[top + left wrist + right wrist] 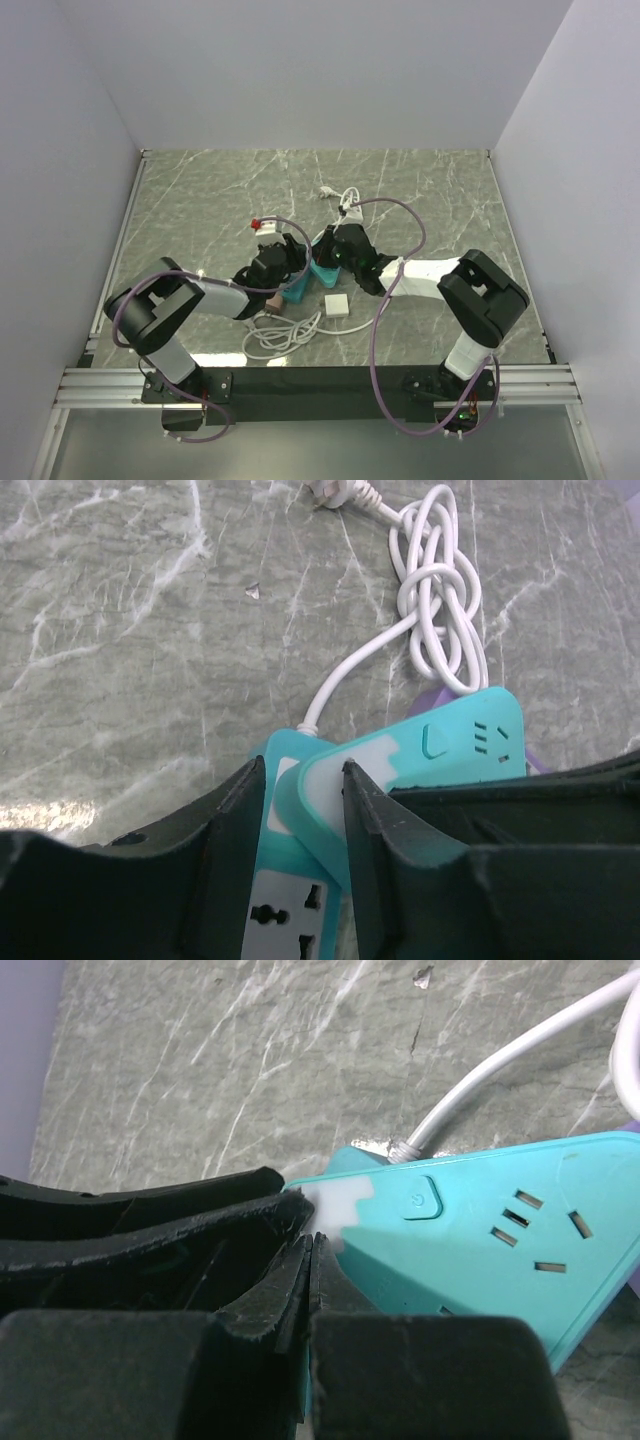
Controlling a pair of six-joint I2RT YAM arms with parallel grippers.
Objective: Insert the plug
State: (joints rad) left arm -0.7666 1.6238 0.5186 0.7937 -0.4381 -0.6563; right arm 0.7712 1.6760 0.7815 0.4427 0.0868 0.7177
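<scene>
The plug (337, 305), a flat white square block, lies on the marble table just in front of both grippers, and neither touches it. Its thin white cable (285, 335) is coiled to its left. Two teal power strips overlap at the centre: a tilted one (450, 740) rests across a flat one (285, 900). My left gripper (303, 770) stands partly open astride their overlapping ends, its right finger (375, 820) against the tilted strip's white face. My right gripper (310, 1242) is shut with nothing in it, tips beside that strip (480, 1250).
A knotted bundle of white cable (440, 590) with a small pronged plug (335, 492) lies beyond the strips. A brownish cube (273, 303) sits in front of my left gripper. White walls enclose three sides.
</scene>
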